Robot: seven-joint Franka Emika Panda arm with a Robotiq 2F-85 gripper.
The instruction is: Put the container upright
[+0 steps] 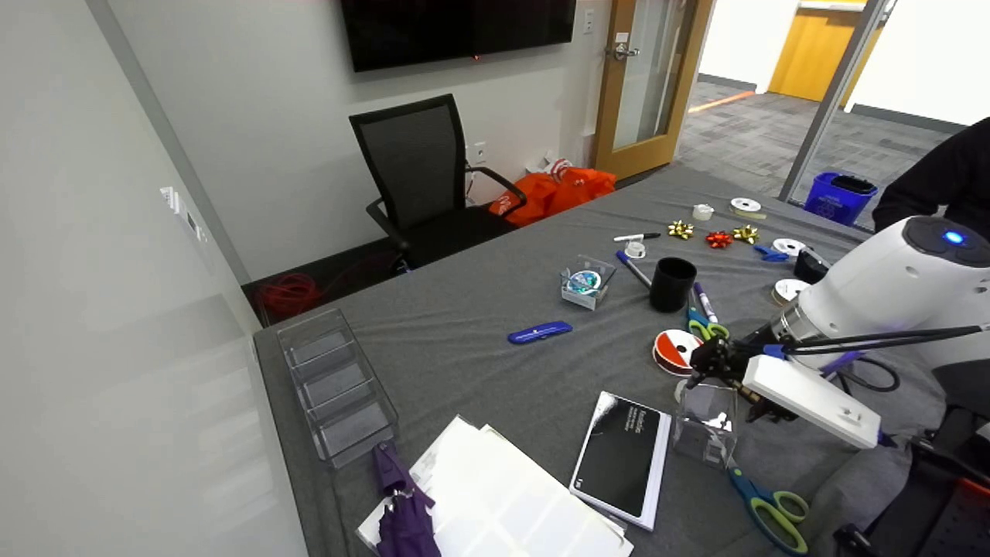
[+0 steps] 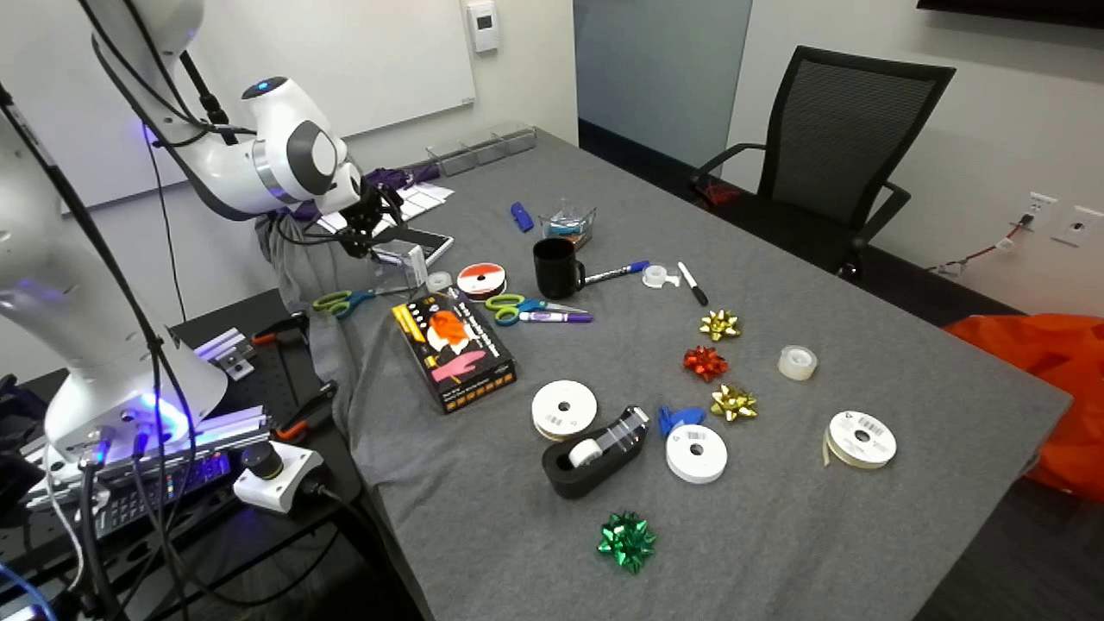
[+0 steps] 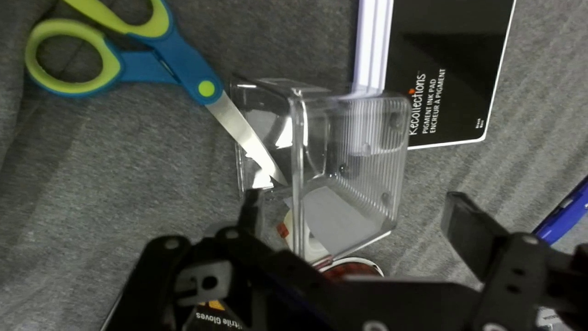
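Container (image 3: 353, 151): clear plastic, box-shaped, at the centre of the wrist view; at the lower right in an exterior view, where the container (image 1: 702, 425) sits just beside the black ink pad (image 1: 623, 452). Upright or on its side, I cannot tell.
Gripper (image 3: 353, 200): fingers spread well apart; in the wrist view one overlaps the lower left corner of the container, the other stands off to the right with grey cloth (image 3: 422, 184) showing between. Whether the first touches, I cannot tell.
Scissors (image 3: 190, 64): blue and green, upper left of the wrist view, blade overlapping the left side of the container.
Ribbon spool (image 1: 675, 353): red and white, flat, right of centre in an exterior view, near the gripper.
Black cup (image 2: 559, 267): upright, at the middle of an exterior view, a blue-capped marker (image 2: 617, 273) just beside it.
Glove box (image 2: 453, 345): lying flat, left of centre in an exterior view.
Tape dispenser (image 2: 595, 453): black, lower middle of an exterior view.
Divided tray (image 1: 332, 379): clear, left part of an exterior view.
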